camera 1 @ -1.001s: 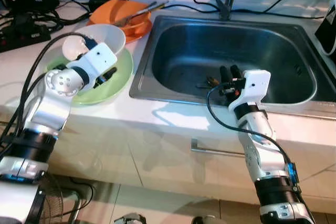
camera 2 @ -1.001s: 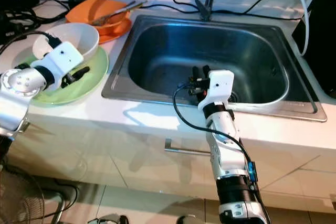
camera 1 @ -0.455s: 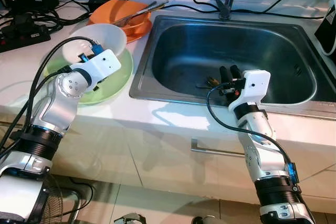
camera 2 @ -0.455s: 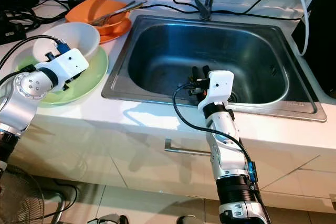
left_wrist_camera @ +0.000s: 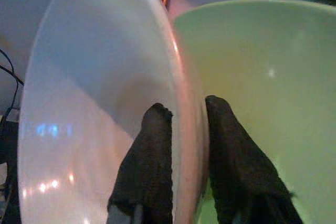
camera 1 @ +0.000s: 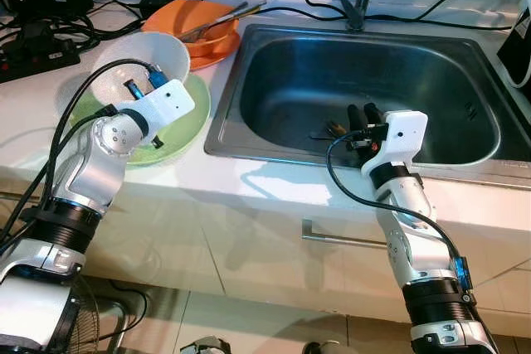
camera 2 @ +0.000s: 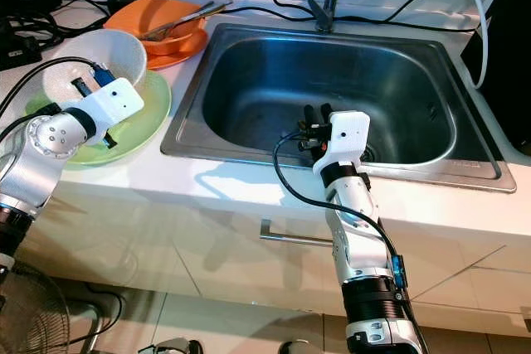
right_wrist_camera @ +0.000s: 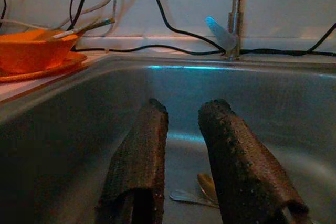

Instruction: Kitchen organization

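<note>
Bright, sharp head views; wrist views dimmer, soft, with blurred near edges.

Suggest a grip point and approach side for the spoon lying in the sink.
Pinch the spoon across its thin handle, coming straight down from above: it lies flat on the sink floor, so nothing else stands proud. The right gripper hangs over it, slightly parted. Which end is the bowl is hard to tell.

Black cables [camera 1: 50, 31] and power strip [camera 1: 37, 60] lie on the counter [camera 1: 274, 184].
</note>
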Robot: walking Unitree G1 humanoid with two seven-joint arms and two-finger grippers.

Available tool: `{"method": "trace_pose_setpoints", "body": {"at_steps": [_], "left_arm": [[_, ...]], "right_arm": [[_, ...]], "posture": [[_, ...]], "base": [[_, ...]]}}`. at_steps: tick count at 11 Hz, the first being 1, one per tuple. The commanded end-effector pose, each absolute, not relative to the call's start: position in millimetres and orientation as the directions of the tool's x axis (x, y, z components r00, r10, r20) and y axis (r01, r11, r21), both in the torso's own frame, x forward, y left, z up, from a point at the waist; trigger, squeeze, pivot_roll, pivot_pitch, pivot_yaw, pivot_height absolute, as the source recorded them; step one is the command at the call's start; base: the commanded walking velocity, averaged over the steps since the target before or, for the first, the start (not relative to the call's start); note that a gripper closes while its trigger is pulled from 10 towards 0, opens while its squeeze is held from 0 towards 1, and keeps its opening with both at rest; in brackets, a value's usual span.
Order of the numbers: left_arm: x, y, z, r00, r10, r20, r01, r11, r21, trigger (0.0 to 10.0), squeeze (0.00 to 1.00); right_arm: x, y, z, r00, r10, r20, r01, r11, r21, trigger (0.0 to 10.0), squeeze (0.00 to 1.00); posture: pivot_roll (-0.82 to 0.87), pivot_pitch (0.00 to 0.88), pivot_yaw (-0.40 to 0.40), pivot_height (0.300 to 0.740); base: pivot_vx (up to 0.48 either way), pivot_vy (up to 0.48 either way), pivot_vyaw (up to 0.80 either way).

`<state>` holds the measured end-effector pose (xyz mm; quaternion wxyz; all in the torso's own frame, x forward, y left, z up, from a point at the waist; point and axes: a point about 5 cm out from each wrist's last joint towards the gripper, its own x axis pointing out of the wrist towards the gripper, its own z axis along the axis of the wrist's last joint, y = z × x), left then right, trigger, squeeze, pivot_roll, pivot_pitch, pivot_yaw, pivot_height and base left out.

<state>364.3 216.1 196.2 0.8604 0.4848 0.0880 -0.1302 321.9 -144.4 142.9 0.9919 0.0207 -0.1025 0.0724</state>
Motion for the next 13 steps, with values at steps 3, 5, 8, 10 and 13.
{"method": "trace_pose_setpoints", "body": {"at_steps": [3,5,8,10,13], "left_arm": [[366.1,210.4,211.2,0.963,-0.165,-0.214,0.268,0.499,0.824,0.0,0.0],[365.7,203.7,215.4,0.969,-0.166,-0.182,0.241,0.477,0.846,0.0,0.0],[368.8,184.6,238.8,0.977,-0.212,-0.005,0.1,0.439,0.893,0.0,0.0],[366.6,157.1,239.9,0.956,-0.29,0.046,0.099,0.466,0.879,10.0,0.0],[357.6,115.0,224.3,0.909,-0.413,0.052,0.171,0.484,0.858,10.0,0.0]], "right_arm": [[322.7,-148.5,130.2,0.982,0.119,0.146,-0.124,0.992,0.028,10.0,0.0],[322.7,-148.2,129.4,0.982,0.119,0.144,-0.125,0.992,0.029,10.0,0.0],[323.9,-147.3,129.4,0.982,0.121,0.146,-0.126,0.992,0.03,10.0,0.0],[325.5,-145.8,130.7,0.981,0.12,0.15,-0.127,0.991,0.034,10.0,0.0],[326.7,-145.8,131.0,0.982,0.115,0.152,-0.122,0.992,0.036,10.0,0.0]], "posture": [[0.05,0.067,0.022,0.74],[0.05,0.064,0.022,0.74],[0.05,0.045,0.023,0.74],[0.04,0.032,0.022,0.74],[0.04,0.021,0.025,0.74]], "base": [[0.0,0.0,0.0],[0.0,0.0,0.0],[0.0,0.0,0.0],[0.0,0.0,0.0],[0.0,0.0,0.0]]}}
